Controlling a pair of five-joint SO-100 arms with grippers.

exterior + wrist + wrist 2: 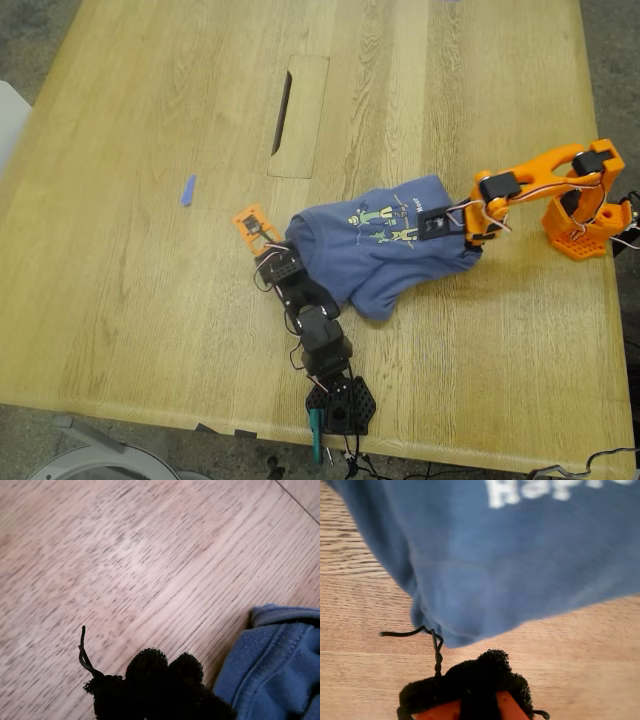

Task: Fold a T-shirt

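T-shirt [385, 250] lies bunched between both arms, blue scrap [187, 190] well apart; first claw empty, second unclear.

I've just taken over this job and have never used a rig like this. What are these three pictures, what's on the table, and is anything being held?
You are looking at two small robot arms on a wooden table. The exterior view looks down from above on both. The other two pictures come from cameras riding on the arms, looking along the jaws.

The black arm carries my first gripper, which sits beside the T-shirt at the exterior view's left. The orange arm carries my second gripper, which is at the shirt's edge at the exterior view's right, near the white lettering.

The shirt lies crumpled, not yet folded. A small blue scrap lies apart from it.

The pictures do not show whether my second gripper is holding cloth; my first holds none.
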